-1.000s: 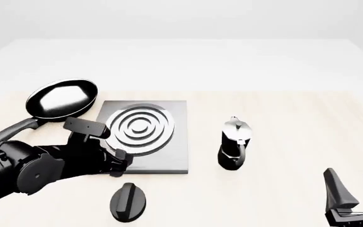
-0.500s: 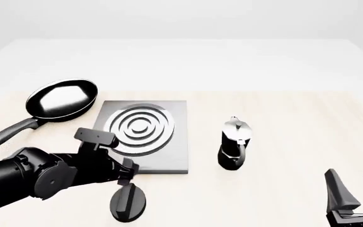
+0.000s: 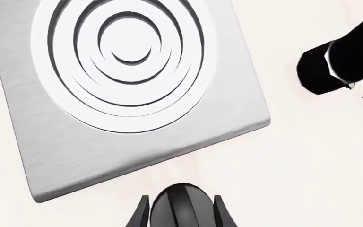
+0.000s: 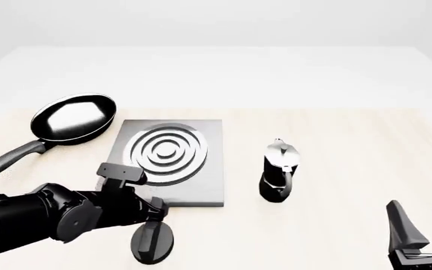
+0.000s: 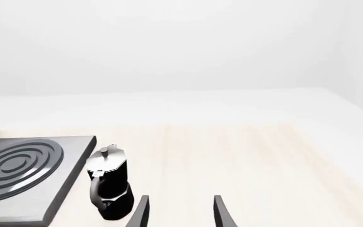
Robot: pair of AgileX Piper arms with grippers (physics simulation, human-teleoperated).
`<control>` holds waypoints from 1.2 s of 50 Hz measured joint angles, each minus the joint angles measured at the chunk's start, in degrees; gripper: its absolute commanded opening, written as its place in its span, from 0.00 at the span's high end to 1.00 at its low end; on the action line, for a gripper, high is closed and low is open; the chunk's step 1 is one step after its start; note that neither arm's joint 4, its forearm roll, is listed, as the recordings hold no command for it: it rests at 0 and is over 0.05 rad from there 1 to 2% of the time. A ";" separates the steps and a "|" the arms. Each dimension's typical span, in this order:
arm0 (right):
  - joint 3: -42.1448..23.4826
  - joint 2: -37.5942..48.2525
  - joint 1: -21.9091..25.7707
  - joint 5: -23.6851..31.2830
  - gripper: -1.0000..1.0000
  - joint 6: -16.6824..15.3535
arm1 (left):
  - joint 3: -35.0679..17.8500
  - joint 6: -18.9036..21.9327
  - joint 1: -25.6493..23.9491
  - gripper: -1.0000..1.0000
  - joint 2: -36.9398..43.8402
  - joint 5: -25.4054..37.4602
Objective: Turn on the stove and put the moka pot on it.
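While nothing of the task looks finished, the scene reads so

Knob [image 4: 153, 241]: on the counter [image 4: 351, 146] just in front of the stove [image 4: 172, 163], between the spread fingers of the left claw [image 3: 181, 213]; no contact visible, no sign of turning

Moka pot [image 4: 279, 170]: upright on the counter beside the stove, apart from it, not on the burner rings

Right claw [image 4: 424, 225]: open, empty, well short of the pot

Left to do: turn the knob, then lift the pot onto the burner
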 measured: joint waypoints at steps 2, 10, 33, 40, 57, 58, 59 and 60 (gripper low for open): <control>0.00 0.09 0.01 -0.06 0.00 0.02 | 0.10 -0.11 -0.03 0.00 0.28 -0.24; 0.01 0.53 0.04 -0.39 0.00 0.08 | 0.68 -0.72 -0.37 0.00 1.50 -1.44; 0.00 0.56 0.05 -0.40 0.00 0.26 | 2.83 -2.05 -1.31 0.00 4.35 -5.17; 0.00 0.20 0.02 -0.12 0.00 0.24 | 3.26 -2.02 -1.13 0.00 5.14 -6.15; -0.02 -0.47 -0.10 0.37 0.00 0.23 | 4.05 -2.60 -1.67 0.00 7.24 -8.14; -0.02 -0.52 -0.11 0.41 0.00 0.23 | 4.09 -2.63 -1.70 0.00 7.34 -8.25; -0.02 -0.56 -0.11 0.45 0.00 0.23 | 4.12 -2.65 -1.70 0.00 7.42 -8.34; -0.02 -0.63 -0.12 0.51 0.00 0.23 | 4.13 -2.59 -1.65 0.00 7.44 -8.39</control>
